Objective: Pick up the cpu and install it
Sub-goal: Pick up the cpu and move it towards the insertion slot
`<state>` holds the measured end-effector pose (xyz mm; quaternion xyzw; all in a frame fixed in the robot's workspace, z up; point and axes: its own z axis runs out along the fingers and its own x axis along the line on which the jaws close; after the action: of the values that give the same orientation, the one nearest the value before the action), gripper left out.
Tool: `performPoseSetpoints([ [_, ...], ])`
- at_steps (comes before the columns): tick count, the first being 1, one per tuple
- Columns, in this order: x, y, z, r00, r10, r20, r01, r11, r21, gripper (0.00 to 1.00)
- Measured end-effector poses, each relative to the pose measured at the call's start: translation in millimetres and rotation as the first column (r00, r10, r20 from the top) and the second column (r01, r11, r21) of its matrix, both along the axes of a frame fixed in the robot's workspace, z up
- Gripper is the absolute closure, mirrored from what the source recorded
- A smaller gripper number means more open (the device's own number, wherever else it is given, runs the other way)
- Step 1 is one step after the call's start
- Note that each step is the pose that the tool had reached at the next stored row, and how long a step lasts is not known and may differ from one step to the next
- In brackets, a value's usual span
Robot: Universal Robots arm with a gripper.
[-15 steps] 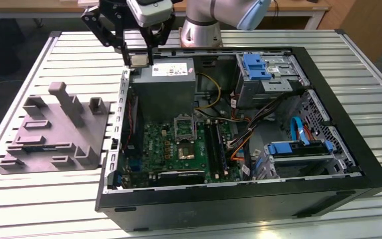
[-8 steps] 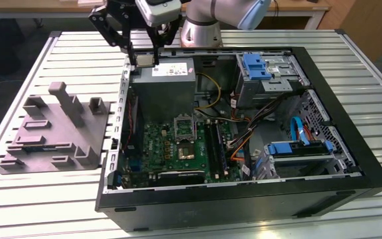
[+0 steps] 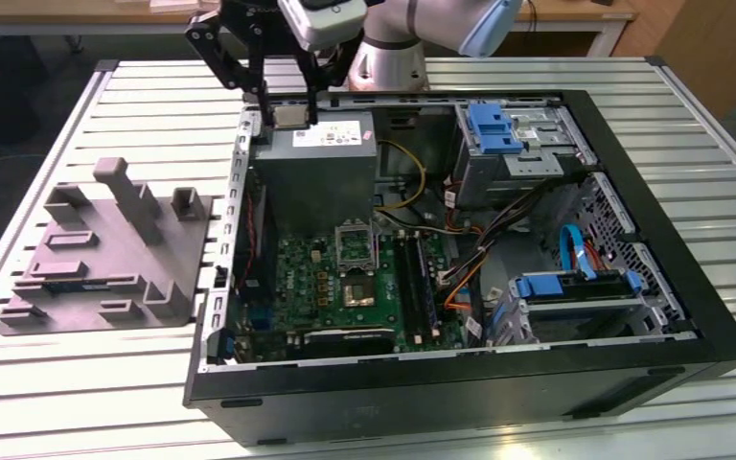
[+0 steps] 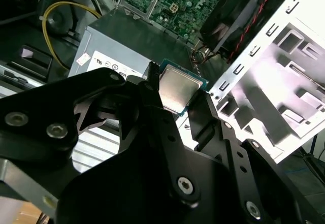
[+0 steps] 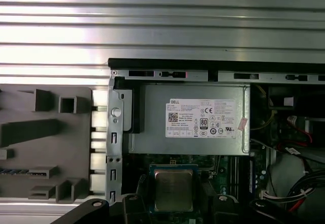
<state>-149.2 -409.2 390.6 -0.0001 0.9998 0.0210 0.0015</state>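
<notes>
Silvery-grey on top and darker at its rim, the small flat square cpu sits between the two black fingers of the arm's gripper. The jaws are closed against two opposite edges of the chip, so you are holding it firmly, and its metal top is turned toward the wrist cameras.

In the exterior view you see the cpu lifted clear of everything below it. It hangs over the far end of the big grey metal box with a white label, close to the far wall of the large black open computer case, toward the exterior view's left.

Inside the case, the green motherboard lies flat on the case floor, on the near side of the grey box (the chip is well apart from the board, not resting on it). In the first wrist view the cpu lines up with the edge of the board just beside the labelled box, but how high it is there I cannot tell.

Outside the case, toward the exterior view's left, the grey moulded plastic tray with upright posts rests on the table of silver aluminium slats, just beside the case wall.
</notes>
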Motion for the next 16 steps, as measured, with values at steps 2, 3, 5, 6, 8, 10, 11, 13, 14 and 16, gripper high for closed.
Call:
performPoseSetpoints([
  [2, 2.9, 0.0, 0.0, 1.0, 0.0, 0.0, 0.0, 1.0, 0.0, 0.53],
  [3, 4.7, 0.0, 0.0, 1.0, 0.0, 0.0, 0.0, 1.0, 0.0, 0.53],
  [5, 7.9, 0.0, 0.0, 1.0, 0.0, 0.0, 0.0, 1.0, 0.0, 0.53],
  [6, 9.4, 0.0, 0.0, 1.0, 0.0, 0.0, 0.0, 1.0, 0.0, 0.53],
  [8, 11.8, 0.0, 0.0, 1.0, 0.0, 0.0, 0.0, 1.0, 0.0, 0.53],
  [10, 13.7, 0.0, 0.0, 1.0, 0.0, 0.0, 0.0, 1.0, 0.0, 0.53],
  [11, 14.7, 0.0, 0.0, 1.0, 0.0, 0.0, 0.0, 1.0, -0.0001, 0.53],
  [13, 16.5, 0.0, 0.0, 1.0, 0.0, 0.0, 0.0, 1.0, 0.0, 0.53],
  [14, 17.4, 0.0, 0.0, 1.0, 0.0, 0.0, 0.0, 1.0, 0.0, 0.53],
  [16, 19.6, 0.0, 0.0, 1.0, 0.0, 0.0, 0.0, 1.0, 0.0, 0.53],
])
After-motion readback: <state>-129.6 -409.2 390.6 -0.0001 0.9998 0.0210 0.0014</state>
